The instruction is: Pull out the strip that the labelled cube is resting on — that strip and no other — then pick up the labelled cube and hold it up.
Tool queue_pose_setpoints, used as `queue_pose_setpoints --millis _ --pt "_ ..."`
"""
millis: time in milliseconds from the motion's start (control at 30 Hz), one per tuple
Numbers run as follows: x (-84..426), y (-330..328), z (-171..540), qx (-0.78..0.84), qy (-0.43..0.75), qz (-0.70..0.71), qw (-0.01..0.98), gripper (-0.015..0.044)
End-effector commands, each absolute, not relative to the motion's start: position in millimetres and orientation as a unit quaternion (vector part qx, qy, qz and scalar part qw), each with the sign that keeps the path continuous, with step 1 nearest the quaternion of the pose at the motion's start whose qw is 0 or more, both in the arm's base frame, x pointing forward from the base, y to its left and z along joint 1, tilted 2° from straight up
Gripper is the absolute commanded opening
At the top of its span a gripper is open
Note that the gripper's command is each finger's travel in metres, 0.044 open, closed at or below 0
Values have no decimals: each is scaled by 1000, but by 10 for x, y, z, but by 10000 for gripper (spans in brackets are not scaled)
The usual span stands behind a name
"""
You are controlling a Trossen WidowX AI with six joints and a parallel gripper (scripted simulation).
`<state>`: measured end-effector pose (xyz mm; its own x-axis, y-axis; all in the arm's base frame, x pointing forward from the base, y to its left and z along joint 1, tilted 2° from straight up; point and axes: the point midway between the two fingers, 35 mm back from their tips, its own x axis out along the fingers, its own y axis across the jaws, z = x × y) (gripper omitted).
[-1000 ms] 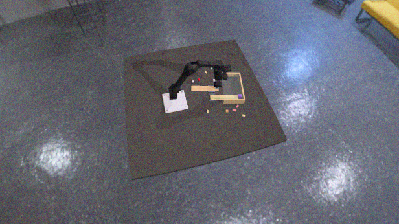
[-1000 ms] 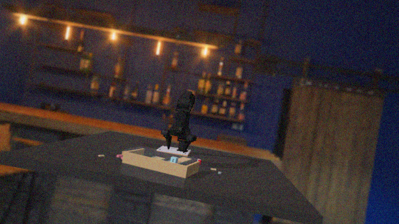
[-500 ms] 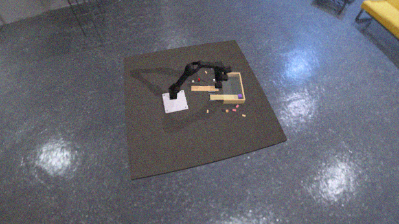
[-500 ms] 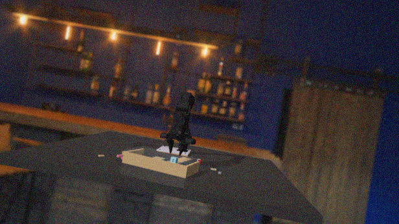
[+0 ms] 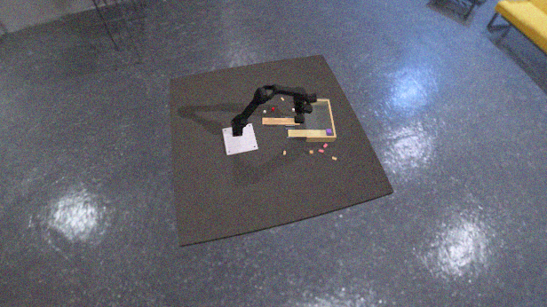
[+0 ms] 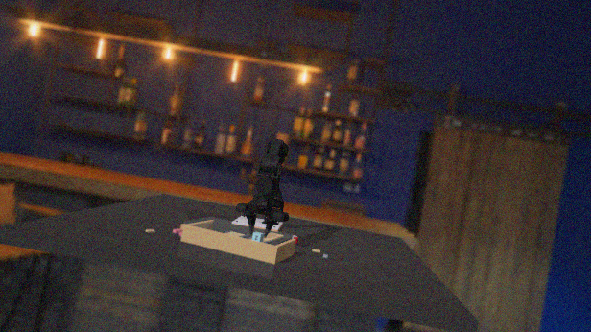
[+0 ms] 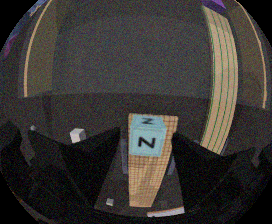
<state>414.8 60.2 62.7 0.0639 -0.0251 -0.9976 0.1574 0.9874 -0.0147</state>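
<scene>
The light-blue cube (image 6: pixel 257 236) (image 7: pixel 147 142) marked "Z" rests on the far end of a wooden strip (image 5: pixel 277 121) (image 7: pixel 142 187) with a grid pattern. My gripper (image 5: pixel 300 120) (image 6: pixel 260 235) (image 7: pixel 146 134) points down with one finger on each side of the cube. It is open, partly closed in, and dark gaps show between the fingers and the cube. The gripper hides the cube in the top view. A second strip (image 5: pixel 299 133) (image 7: pixel 225 75) with green lines lies parallel, with a purple cube (image 5: pixel 328 131) (image 7: pixel 214 4) on its far end.
A low wooden wall (image 5: pixel 332 117) (image 6: pixel 230 245) surrounds the far area. Low grey-blue rails (image 7: pixel 124 156) flank the gridded strip. A small white cube (image 5: pixel 293 109) (image 7: pixel 77 135), a red piece (image 5: pixel 273 108) and pink pieces (image 5: pixel 325 145) lie around. The white base plate (image 5: pixel 240 143) is under the arm.
</scene>
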Motion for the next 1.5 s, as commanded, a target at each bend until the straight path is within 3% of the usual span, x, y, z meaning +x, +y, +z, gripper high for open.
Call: queue_pose_setpoints --millis 0,367,500,700,833,1467 --pt "4128 602 514 46 687 -60 723 250" --pt "4128 600 474 46 687 -60 723 250" --pt "4139 597 500 48 684 -63 725 145" --pt "4139 597 500 48 684 -63 725 105" --pt "4114 594 521 48 684 -63 725 0" --pt "3504 519 887 45 688 -60 721 0"
